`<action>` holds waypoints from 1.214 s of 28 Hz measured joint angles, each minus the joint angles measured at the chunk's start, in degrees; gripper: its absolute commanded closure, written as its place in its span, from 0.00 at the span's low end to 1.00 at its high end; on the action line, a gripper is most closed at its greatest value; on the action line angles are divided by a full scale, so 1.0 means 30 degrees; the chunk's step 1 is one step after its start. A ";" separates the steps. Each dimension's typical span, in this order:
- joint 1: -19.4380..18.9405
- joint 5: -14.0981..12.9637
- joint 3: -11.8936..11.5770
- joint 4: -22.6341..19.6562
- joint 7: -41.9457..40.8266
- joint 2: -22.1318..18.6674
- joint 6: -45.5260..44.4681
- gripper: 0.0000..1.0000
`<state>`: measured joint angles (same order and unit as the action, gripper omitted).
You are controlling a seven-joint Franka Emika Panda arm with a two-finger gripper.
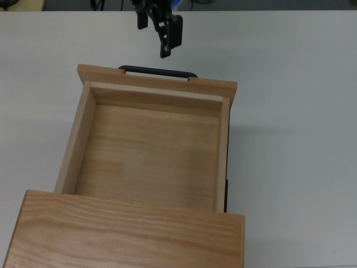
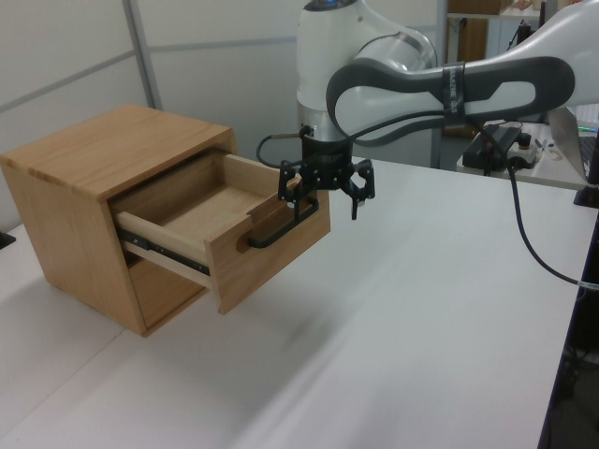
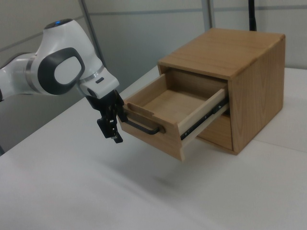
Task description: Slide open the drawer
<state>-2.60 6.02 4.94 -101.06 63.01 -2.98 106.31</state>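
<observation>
- drawer (image 1: 150,151) is pulled well out of the cabinet (image 2: 89,178), roughly most of its depth showing in top view; inside looks bare
- its black handle (image 1: 158,72) sits on the front panel, facing the arm, nothing touching it
- gripper (image 2: 327,192) hangs just off the handle, clear of the panel; fingers spread apart, holding nothing
- in right view the gripper (image 3: 111,125) sits beside the panel's end, at the right view's left, w/ a small gap
- in top view the gripper (image 1: 160,34) is above the handle in frame, apart from it
- judging by this, task looks basically done – drawer open, arm free
- risks from here, my guess:
  - gripper is near the handle, so a careless sideways or downward move could clip the bar or the panel & nudge the drawer back in
  - drawer hangs far out on its rails (image 3: 204,116); any push down on the front could strain them or tip the cabinet fwd
  - arm cable (image 2: 533,243) trails over the table (image 2: 421,327) behind; could snag if the arm swings wide
</observation>
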 measured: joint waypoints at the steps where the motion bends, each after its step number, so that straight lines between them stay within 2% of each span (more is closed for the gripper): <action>1: 0.0000 0.0000 0.0000 0.0085 -0.0667 -0.0014 -0.0082 0.00; 9: 0.0004 -0.0001 0.0000 0.0576 -0.7251 -0.0171 -0.0428 0.00; 19: 0.0041 -0.0007 -0.0109 0.0593 -1.3870 -0.0186 -0.1836 0.00; 23: 0.0050 -0.0159 -0.0156 0.0603 -1.5635 -0.0187 -0.2791 0.00; 28: 0.0058 -0.1210 -0.0342 0.0649 -1.7364 -0.0190 -0.3761 0.00; 34: 0.0082 -0.2369 -0.0953 0.0660 -1.9489 -0.0191 -0.4497 0.00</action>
<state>-2.36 -1.09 2.08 -99.08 4.54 -3.55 92.82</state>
